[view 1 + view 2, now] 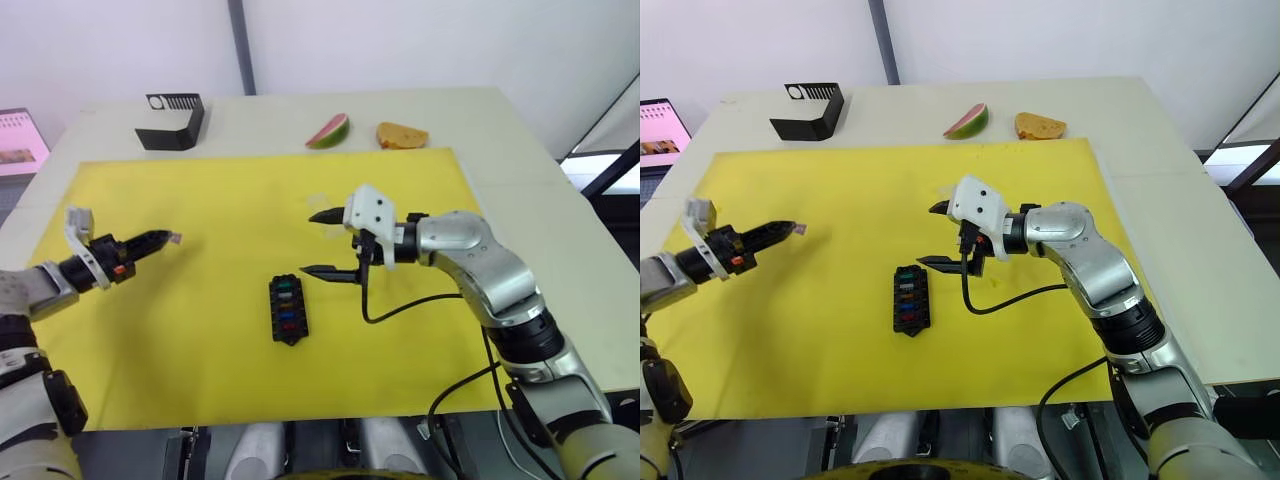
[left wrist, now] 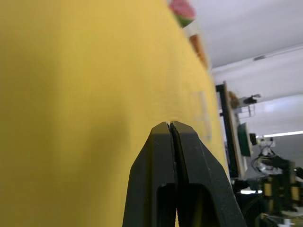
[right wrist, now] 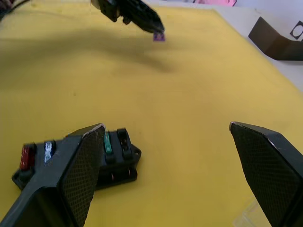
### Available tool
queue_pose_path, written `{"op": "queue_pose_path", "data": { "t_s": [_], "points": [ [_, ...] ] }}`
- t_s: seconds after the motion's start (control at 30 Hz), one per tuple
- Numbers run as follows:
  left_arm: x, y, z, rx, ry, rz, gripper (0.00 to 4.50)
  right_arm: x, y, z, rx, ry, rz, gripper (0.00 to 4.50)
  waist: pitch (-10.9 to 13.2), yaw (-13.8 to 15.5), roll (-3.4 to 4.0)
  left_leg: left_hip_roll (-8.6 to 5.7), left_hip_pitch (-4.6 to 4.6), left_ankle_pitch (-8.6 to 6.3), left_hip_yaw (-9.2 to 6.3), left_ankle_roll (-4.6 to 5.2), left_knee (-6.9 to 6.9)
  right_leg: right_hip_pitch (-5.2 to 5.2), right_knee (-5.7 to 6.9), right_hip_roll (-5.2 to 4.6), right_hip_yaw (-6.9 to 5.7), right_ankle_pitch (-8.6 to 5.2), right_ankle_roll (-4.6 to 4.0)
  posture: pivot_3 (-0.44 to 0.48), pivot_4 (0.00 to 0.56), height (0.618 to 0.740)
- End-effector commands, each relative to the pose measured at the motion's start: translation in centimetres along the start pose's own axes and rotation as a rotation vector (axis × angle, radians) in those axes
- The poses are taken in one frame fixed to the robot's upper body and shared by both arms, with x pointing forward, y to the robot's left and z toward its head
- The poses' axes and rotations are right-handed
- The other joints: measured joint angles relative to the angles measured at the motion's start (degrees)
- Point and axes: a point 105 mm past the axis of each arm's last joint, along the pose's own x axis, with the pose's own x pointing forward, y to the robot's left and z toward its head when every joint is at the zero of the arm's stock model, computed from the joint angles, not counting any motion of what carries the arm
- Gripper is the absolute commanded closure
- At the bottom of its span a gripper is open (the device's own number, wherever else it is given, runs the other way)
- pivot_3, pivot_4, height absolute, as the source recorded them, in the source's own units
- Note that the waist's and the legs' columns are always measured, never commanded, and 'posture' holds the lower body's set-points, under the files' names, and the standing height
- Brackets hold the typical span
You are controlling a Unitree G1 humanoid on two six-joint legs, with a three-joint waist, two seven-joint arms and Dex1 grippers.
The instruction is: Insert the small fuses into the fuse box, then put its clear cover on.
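The left gripper (image 1: 172, 238), pinched on a tiny purple translucent fuse (image 1: 176, 238), hovers well apart from the small black slotted fuse box (image 1: 288, 309), whose long axis runs near-to-far beside the wide-open right gripper (image 1: 322, 243).

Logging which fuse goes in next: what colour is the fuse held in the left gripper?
Purple fuse at the left gripper tips, clearest in the right wrist view.
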Motion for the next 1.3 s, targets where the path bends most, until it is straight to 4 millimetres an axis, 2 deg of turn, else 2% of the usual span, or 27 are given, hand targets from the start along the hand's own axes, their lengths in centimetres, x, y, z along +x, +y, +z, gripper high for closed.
{"op": "queue_pose_path", "data": {
  "t_s": [0.03,0.2,0.3,0.43,0.6,0.8,1.17,1.2,1.23,1.3],
  "points": [
    [0.4,-2.7,0.7,0.032,-0.034,-0.091,4.46,-0.6,-0.1,2.0,0.018,-0.086,-0.018,0.00,0.0,0.0,0.00,0.00,0.00,0.00,0.00,0.00,0.00,0.01,0.00,0.00,0.00,0.00,0.00,0.000,0.150,0.740],
    [2.5,-5.6,1.9,0.060,-0.142,-0.188,4.46,-0.7,-0.9,3.7,0.215,-0.219,-0.070,0.00,0.0,0.0,-0.05,0.00,0.00,0.03,-0.01,-0.06,0.01,0.00,0.01,0.01,-0.01,0.00,0.01,0.000,0.150,0.740],
    [4.3,-7.1,3.0,-0.030,-0.225,-0.260,4.46,-0.1,-1.0,5.0,0.330,-0.308,-0.107,0.00,0.0,-0.1,-0.11,0.00,-0.02,0.15,0.00,-0.27,0.02,-0.01,0.01,0.02,-0.01,0.01,0.01,0.000,0.150,0.740],
    [6.6,-10.6,0.8,0.012,-0.148,-0.371,4.46,0.8,-2.5,6.4,0.527,-0.427,-0.187,0.00,0.0,-0.4,-0.11,0.00,0.00,0.16,0.02,-0.29,-0.01,-0.03,0.03,0.01,0.00,0.01,0.02,0.000,0.150,0.740],
    [8.0,-13.2,-0.4,0.030,-0.106,-0.452,4.46,1.3,-3.4,7.8,0.646,-0.496,-0.197,0.00,0.0,-0.4,-0.11,0.00,0.00,0.18,0.02,-0.32,0.00,-0.03,0.05,0.02,0.00,0.01,0.02,0.000,0.150,0.740],
    [9.0,-14.5,-1.0,0.009,-0.086,-0.510,4.46,1.5,-4.8,8.3,0.787,-0.560,-0.218,0.00,0.0,-0.4,-0.11,0.00,0.01,0.19,0.02,-0.34,0.00,-0.03,0.06,0.03,0.00,0.01,0.02,0.000,0.150,0.740],
    [10.5,-16.4,-1.4,-0.041,-0.075,-0.581,4.46,1.5,-4.6,9.1,0.856,-0.622,-0.182,0.00,0.0,-0.4,-0.11,0.00,0.00,0.19,0.03,-0.34,0.00,-0.03,0.05,0.04,0.00,0.01,0.02,0.000,0.150,0.740],
    [10.6,-16.5,-1.5,-0.042,-0.073,-0.582,4.50,1.5,-4.6,9.2,0.858,-0.624,-0.181,0.46,0.0,-0.4,-0.11,0.00,0.00,0.19,0.03,-0.34,0.00,-0.03,0.05,0.04,0.00,0.01,0.02,0.000,0.150,0.740],
    [10.7,-16.6,-1.7,-0.043,-0.068,-0.585,4.50,1.5,-4.6,9.3,0.865,-0.634,-0.179,0.64,0.0,-0.4,-0.11,0.00,0.00,0.19,0.03,-0.34,0.00,-0.03,0.05,0.04,0.00,0.01,0.02,0.000,0.150,0.740],
    [10.8,-16.7,-1.8,-0.047,-0.064,-0.589,4.50,1.4,-4.7,9.6,0.873,-0.654,-0.171,1.42,0.0,-0.4,-0.11,0.00,0.01,0.19,0.03,-0.34,0.00,-0.03,0.05,0.05,0.00,0.01,0.02,0.000,0.150,0.740]
  ]
}}
